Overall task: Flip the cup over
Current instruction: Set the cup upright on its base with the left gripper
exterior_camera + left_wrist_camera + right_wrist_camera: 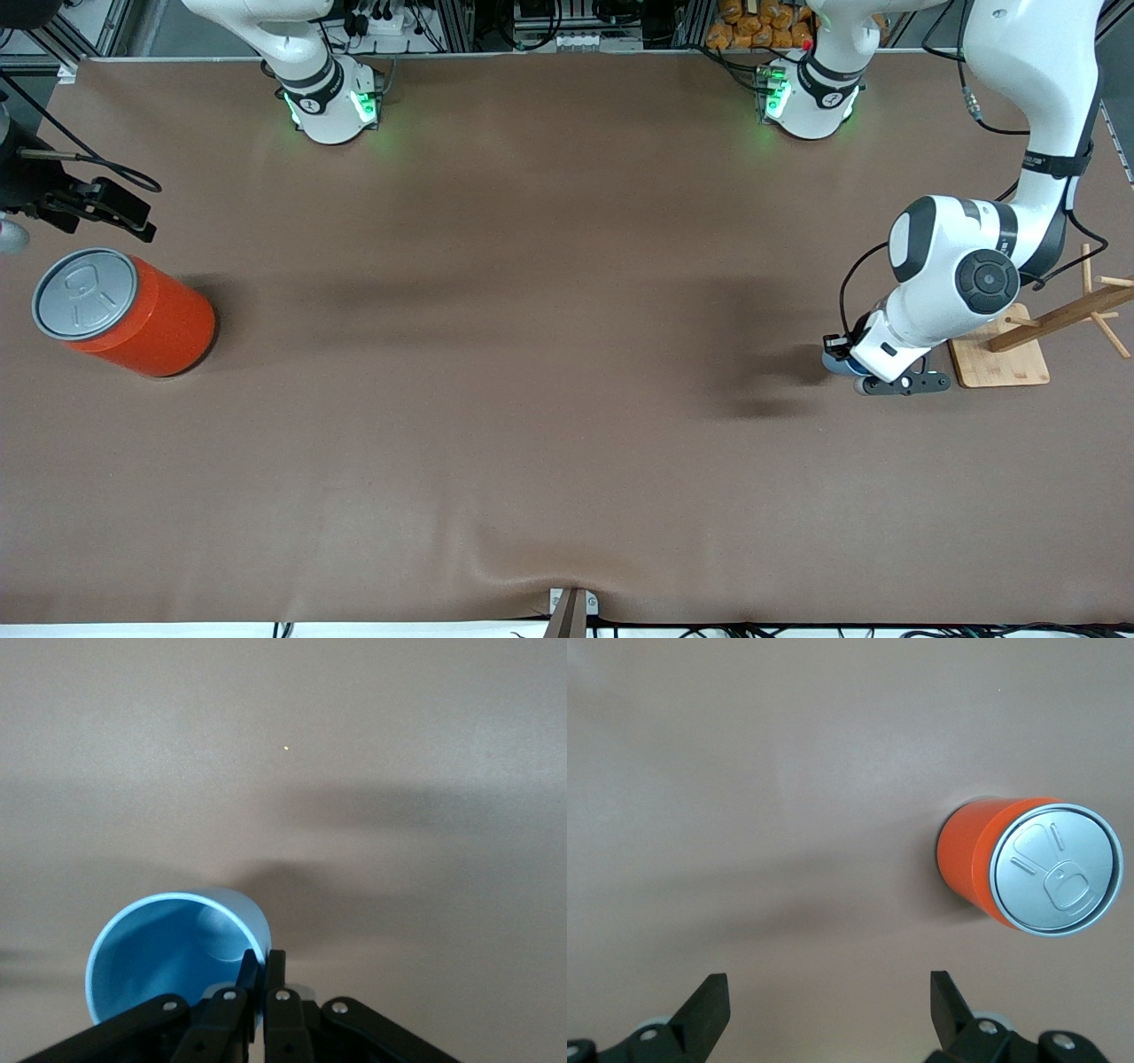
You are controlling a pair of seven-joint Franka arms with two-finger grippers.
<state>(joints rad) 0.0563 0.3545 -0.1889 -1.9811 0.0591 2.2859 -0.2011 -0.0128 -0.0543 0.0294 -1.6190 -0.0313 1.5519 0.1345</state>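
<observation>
Light-blue cup (pixel 173 952), bench, left arm's end beside wooden rack (pixel 1001 354): left pincer (pixel 263 966) clamped on its rim, thin wall may slip mid-flip; right pincer (pixel 828 1010) agape, waiting above can (pixel 1028 864)

The brown surface (pixel 532 399) carries an orange can (pixel 133 315) standing upright at the right arm's end. A wooden rack (pixel 1019 350) stands at the left arm's end, with the light-blue cup (pixel 834 361) just beside it.
</observation>
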